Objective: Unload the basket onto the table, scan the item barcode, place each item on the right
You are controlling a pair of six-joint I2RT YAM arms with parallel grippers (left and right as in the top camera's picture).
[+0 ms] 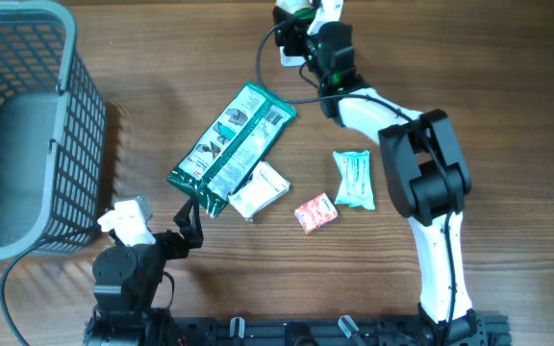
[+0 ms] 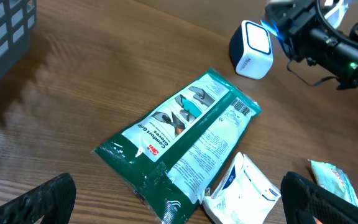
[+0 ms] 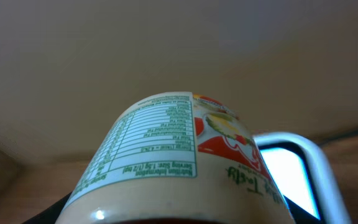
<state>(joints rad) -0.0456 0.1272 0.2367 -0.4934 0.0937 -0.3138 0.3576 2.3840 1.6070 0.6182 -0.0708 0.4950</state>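
Note:
My right gripper (image 1: 303,27) is at the far edge of the table, shut on a beige jar (image 3: 166,162) with a white nutrition label and a red and yellow front. The jar fills the lower middle of the right wrist view, and only dark finger edges show at its lower corners. A white barcode scanner (image 2: 252,40) with a blue glow stands just beside that gripper, and its lit window (image 3: 289,171) shows right behind the jar. My left gripper (image 1: 190,229) is held well above the table at the near left, open and holding nothing (image 2: 179,211).
A long green glove packet (image 1: 231,146) lies mid-table, with a white sachet (image 1: 261,189) against its near end. A small red packet (image 1: 315,212) and a teal packet (image 1: 354,178) lie to the right. A grey basket (image 1: 27,125) stands at the left edge.

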